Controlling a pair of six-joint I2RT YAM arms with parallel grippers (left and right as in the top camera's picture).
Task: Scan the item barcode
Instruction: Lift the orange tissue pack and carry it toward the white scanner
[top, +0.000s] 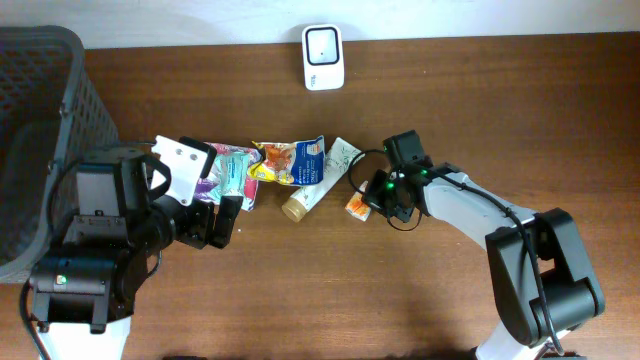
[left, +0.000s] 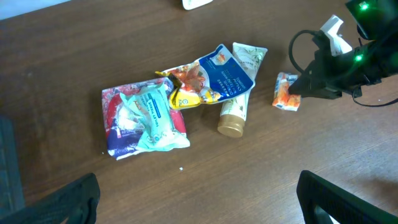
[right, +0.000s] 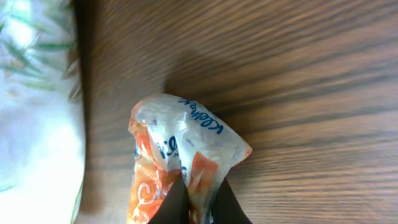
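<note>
Orange-and-clear crinkled packet (right: 177, 146), blue lettering

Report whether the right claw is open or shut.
Shut: the right claw pinches the orange packet, its dark tips meeting on the crinkled plastic in the wrist view.

Orange-and-white packet (right: 163, 155) with blue script, white tube (left: 252, 59) with green leaf print, dark brown wood-grain table (left: 74, 56).

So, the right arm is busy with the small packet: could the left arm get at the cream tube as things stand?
Probably yes. The left end effector hangs open close by, and the tube lies with its capped end bare; only the blue pouch overlaps part of it.
</note>
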